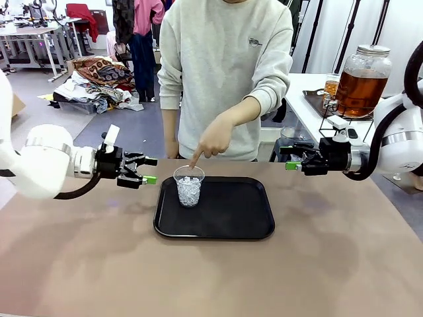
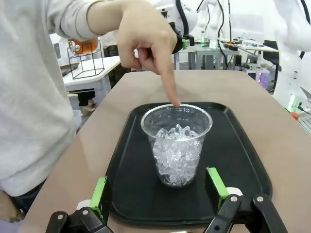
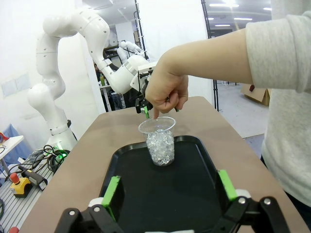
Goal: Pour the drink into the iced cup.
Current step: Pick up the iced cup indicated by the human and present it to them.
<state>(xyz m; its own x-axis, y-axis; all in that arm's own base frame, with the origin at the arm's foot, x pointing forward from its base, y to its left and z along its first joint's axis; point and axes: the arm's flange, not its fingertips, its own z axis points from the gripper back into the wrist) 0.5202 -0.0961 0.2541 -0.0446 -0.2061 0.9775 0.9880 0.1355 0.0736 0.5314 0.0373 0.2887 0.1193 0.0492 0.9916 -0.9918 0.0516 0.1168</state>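
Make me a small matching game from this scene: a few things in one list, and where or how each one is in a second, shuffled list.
Things:
1. iced cup
2. glass jar of amber drink
3. person's hand
4. left gripper

Places or states:
a. open, in the air just left of the black tray
b. up on a wire stand, far off to the right
c. standing on the black tray
d. pointing one finger down at the iced cup's rim

Pairs: 1-c, 2-b, 3-d, 4-a
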